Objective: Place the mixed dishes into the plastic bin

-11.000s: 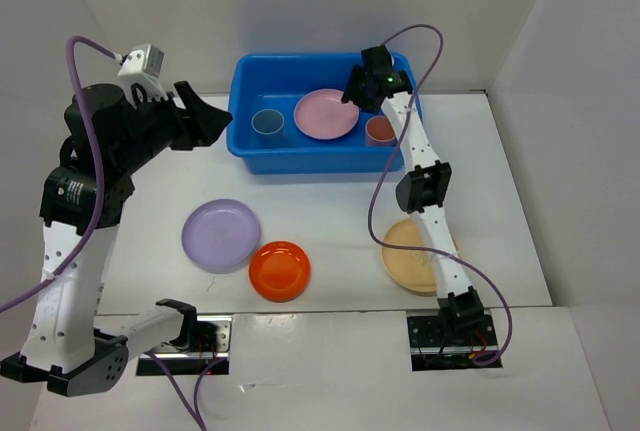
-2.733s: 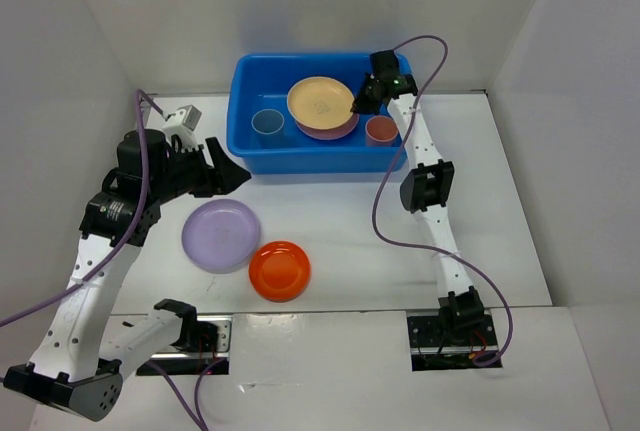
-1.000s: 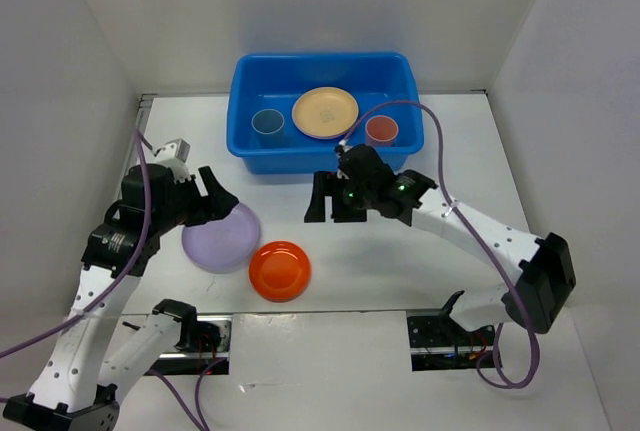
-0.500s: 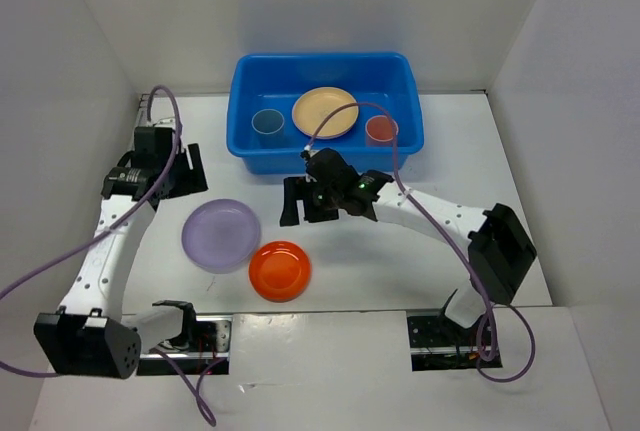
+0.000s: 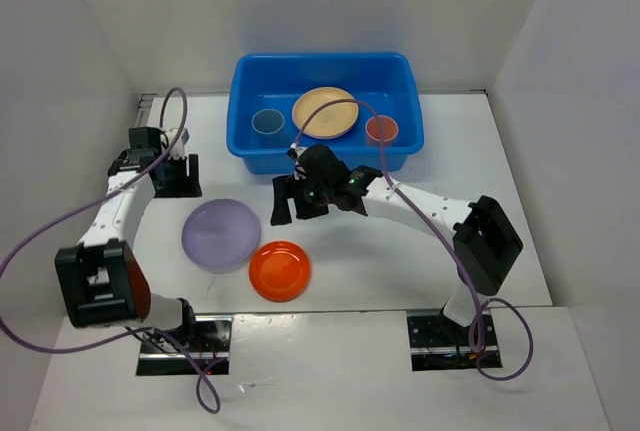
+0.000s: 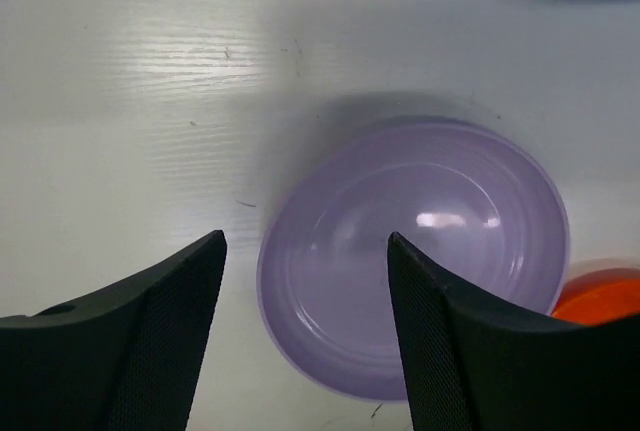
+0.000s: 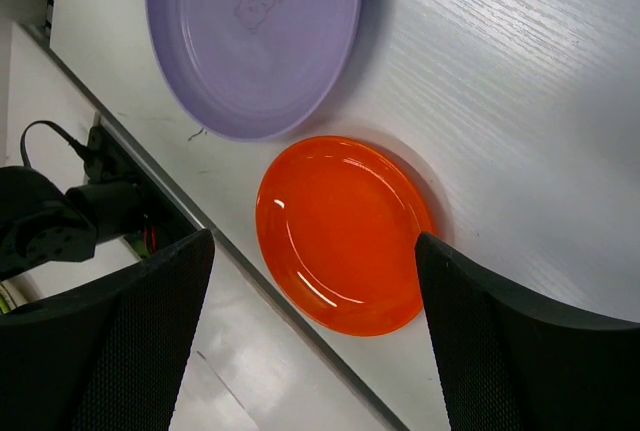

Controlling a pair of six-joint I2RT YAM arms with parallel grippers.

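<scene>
The blue plastic bin [image 5: 400, 81] stands at the back and holds a light-blue cup [image 5: 267, 122], a tan-yellow plate [image 5: 325, 112] and a salmon-pink cup [image 5: 381, 130]. The pink plate is hidden. A lavender plate [image 5: 221, 234] and a smaller orange plate [image 5: 280, 270] lie on the table in front. My left gripper [image 5: 176, 179] is open and empty, above and left of the lavender plate [image 6: 420, 251]. My right gripper [image 5: 290, 205] is open and empty, hovering above the orange plate [image 7: 345, 231], with the lavender plate [image 7: 255, 36] beyond.
White walls close in the table on the left, back and right. The table's near edge with the arm mounts [image 5: 185, 336] lies just past the orange plate. A purple cable [image 5: 330, 116] loops over the bin's front wall.
My right gripper has moved left along the bin's front, toward the two plates. My left gripper has come down toward the lavender plate's edge. The tan-yellow plate has gone from the table into the bin; the other dishes have not moved.
</scene>
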